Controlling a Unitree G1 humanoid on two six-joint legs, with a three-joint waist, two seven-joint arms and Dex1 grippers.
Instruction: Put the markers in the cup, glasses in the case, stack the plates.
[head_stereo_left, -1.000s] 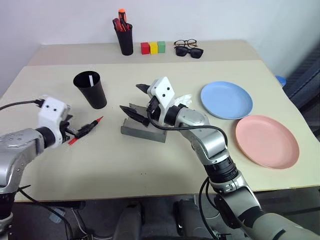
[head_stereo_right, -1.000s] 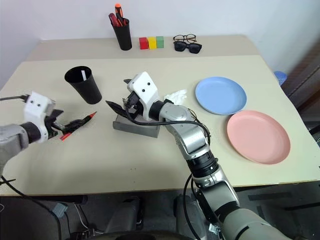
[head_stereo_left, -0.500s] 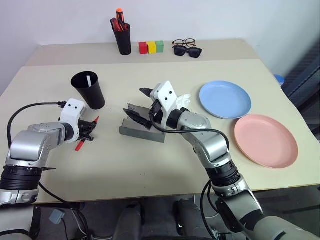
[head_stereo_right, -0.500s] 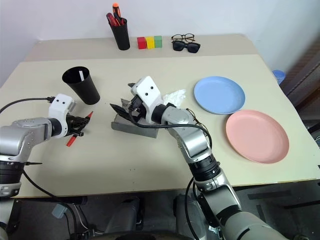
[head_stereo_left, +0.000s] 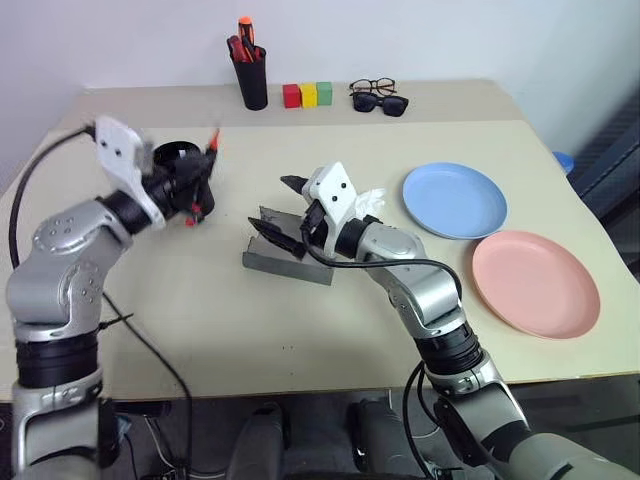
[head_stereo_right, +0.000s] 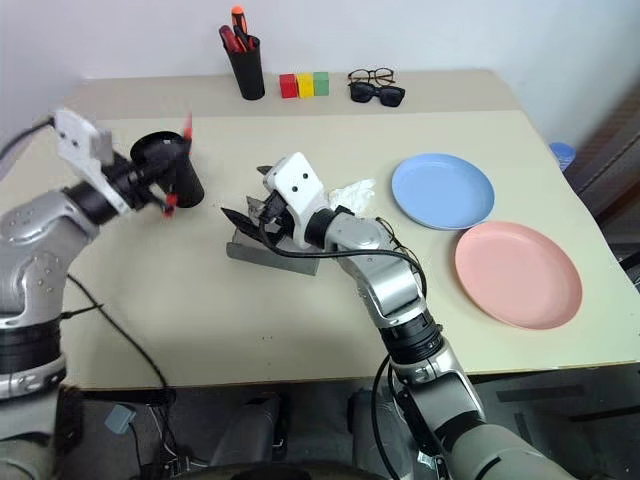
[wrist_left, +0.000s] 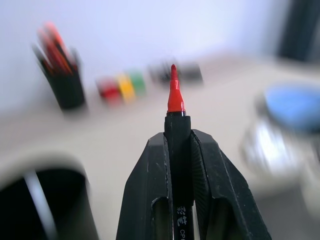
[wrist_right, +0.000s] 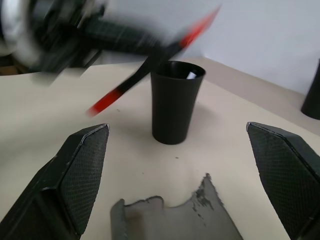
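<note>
The left pincer (wrist_left: 178, 150) is pinching the red marker (wrist_left: 175, 97) by its black barrel, tip pointing up and away, raised off the counter (head_stereo_left: 250, 320) right beside the black cup (wrist_right: 176, 102). Down in that cup a white marker (wrist_right: 191, 75) leans against the inner wall. At the back of the counter the narrower pen holder (head_stereo_left: 250, 78) carries a bunch of red and orange-capped pens. Next to it sit three small blocks (head_stereo_left: 306, 95), red, yellow and green, then two pairs of glasses (head_stereo_left: 376, 97), one thick and dark, lying together.

The right pincer (head_stereo_left: 285, 205) is spread wide, with nothing between its fingers (wrist_right: 80, 170), hanging just over the grey case (head_stereo_left: 285, 262), which lies open in the middle of the counter. Something white and crumpled (head_stereo_left: 370, 200) lies just behind that arm. To the right the blue plate (head_stereo_left: 453, 200) and the pink plate (head_stereo_left: 535, 283) sit side by side, not stacked, both bare.
</note>
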